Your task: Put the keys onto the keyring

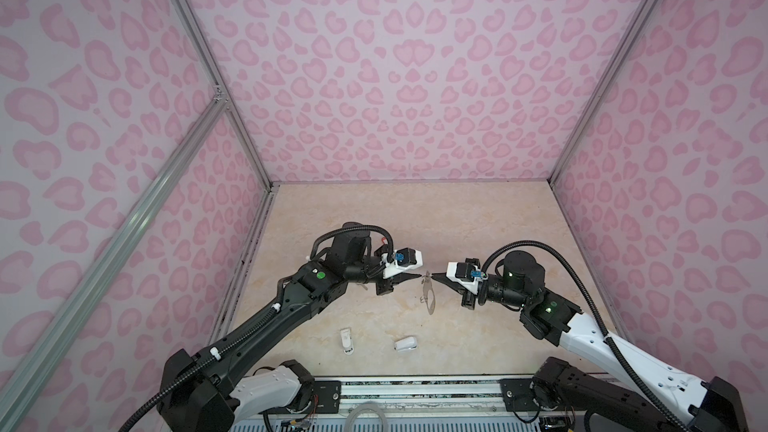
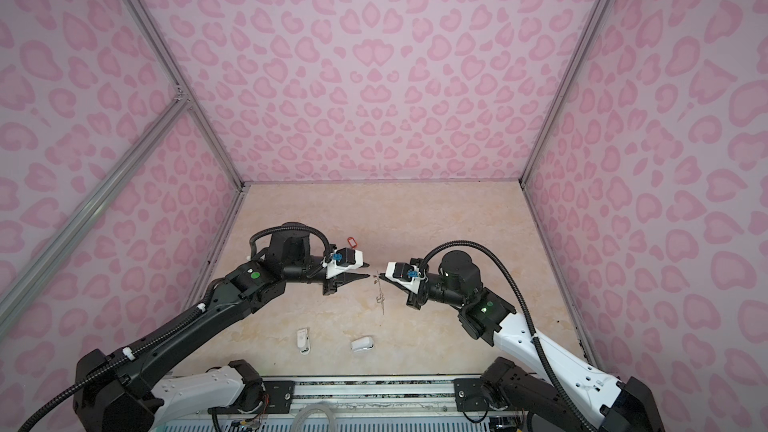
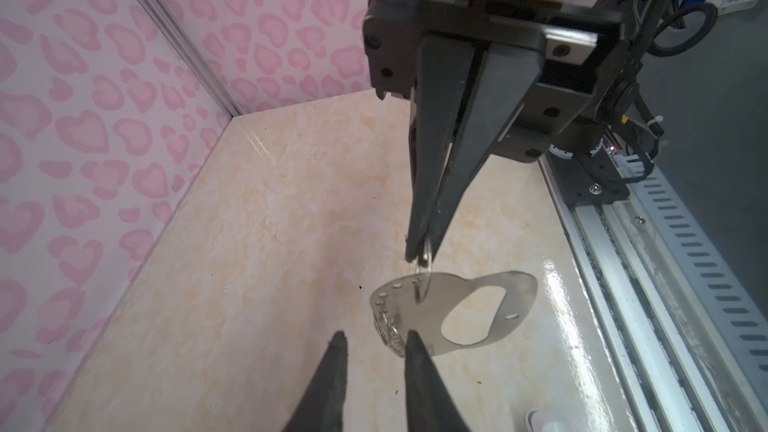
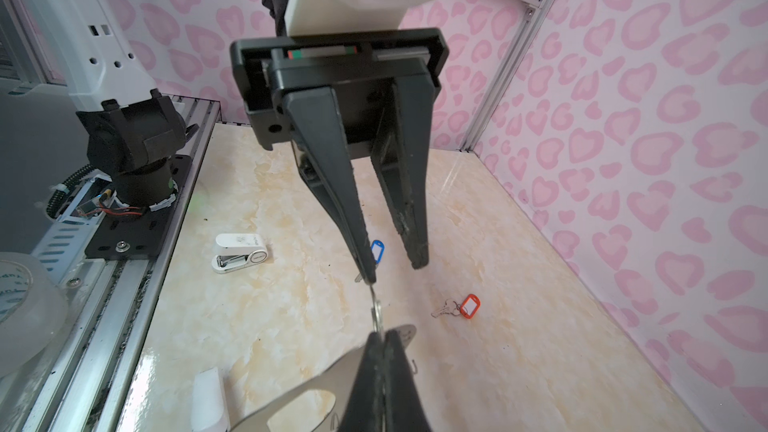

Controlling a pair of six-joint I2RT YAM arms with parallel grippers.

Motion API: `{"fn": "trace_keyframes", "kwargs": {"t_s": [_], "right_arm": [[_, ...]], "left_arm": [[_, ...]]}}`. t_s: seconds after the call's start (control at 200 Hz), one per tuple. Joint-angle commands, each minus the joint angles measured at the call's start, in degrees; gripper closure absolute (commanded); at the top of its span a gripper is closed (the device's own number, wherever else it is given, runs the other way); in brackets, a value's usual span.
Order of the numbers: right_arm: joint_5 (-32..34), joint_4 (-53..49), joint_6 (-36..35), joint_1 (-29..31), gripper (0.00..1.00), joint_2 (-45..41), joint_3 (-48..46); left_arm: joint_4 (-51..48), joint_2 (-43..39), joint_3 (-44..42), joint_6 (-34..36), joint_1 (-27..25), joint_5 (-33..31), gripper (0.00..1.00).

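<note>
Grey, flat and D-shaped, the keyring (image 3: 405, 305) hung above the glossy marbled tabletop (image 3: 249, 243) by 1 thin wire ring (image 3: 424, 280), which the right gripper (image 3: 419, 253) pinched between its tapered black fingers. Beside the keyring, the left gripper (image 4: 394, 270) had its fingers spread and empty. Beyond the keyring, the orange-tagged key (image 4: 457, 308) and the blue-tagged key (image 4: 377, 250) lay on the tabletop.

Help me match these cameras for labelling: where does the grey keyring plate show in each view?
In a top view: the keyring hangs at lower centre.
In a top view: same spot, edge-on and thin.
Left wrist: lower middle, flat face showing.
Right wrist: bottom edge, partly cut off.
Shared landmark: the right gripper pinching its wire ring.
</note>
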Motion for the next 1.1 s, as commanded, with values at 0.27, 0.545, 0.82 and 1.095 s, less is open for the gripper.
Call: {"fn": "trace_keyframes", "kwargs": {"t_s": [0.27,0.545,0.82,1.095], "right_arm": [[-3.8,10.7,6.3,-0.6,1.0,0.3,-1.2],[-4.9,12.6,7.2,-0.5,1.0,1.5,-0.9],[-2.9,9.2,5.3,-0.4,0.94,1.6,-0.2],[5.6,-5.5,-2.1,-0.4,0.69,-2.4,1.0]], "left_arm": [[15.5,-1.4,-4.8,-9.7,0.2,6.5,0.76],[15.6,-1.3,-4.8,-9.1,-0.9,6.8,0.83],[12.7,-1.6,-3.5,-6.6,-1.0,5.3,0.96],[-7.6,0.8,4.8,5.6,-3.4,-3.9,0.96]]}}
